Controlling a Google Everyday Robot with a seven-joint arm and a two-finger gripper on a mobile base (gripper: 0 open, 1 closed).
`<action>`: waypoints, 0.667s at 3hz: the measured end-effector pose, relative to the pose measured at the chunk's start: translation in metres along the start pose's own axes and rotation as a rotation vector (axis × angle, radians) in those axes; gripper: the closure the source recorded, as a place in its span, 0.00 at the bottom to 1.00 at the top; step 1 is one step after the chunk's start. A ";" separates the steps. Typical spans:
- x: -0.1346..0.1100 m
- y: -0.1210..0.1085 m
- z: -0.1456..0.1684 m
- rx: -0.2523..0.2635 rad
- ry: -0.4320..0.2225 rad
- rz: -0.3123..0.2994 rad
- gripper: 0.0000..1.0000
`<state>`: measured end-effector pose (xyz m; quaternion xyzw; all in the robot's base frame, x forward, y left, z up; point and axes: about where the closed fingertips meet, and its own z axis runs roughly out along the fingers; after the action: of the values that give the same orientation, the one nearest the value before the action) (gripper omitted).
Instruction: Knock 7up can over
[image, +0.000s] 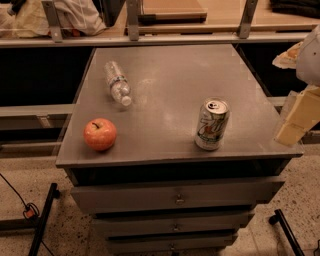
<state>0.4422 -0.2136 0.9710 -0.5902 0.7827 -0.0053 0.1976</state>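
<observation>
From your gripper (299, 118), which is wide open, the upright 7up can (212, 124) stands nearby, leftward in view.

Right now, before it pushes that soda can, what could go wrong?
The 7up can stands upright near the front edge of the table, so once tipped it might roll off onto the floor. The claw hangs beyond the table's right edge in the view, apart from the can; a sideways sweep from there could send the can towards the apple.

End effector (299, 119), apparently, far right
</observation>
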 end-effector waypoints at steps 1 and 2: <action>0.007 -0.005 0.034 -0.004 -0.187 0.088 0.00; 0.004 -0.008 0.069 -0.004 -0.394 0.163 0.00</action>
<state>0.4701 -0.2044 0.9084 -0.5148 0.7742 0.1278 0.3454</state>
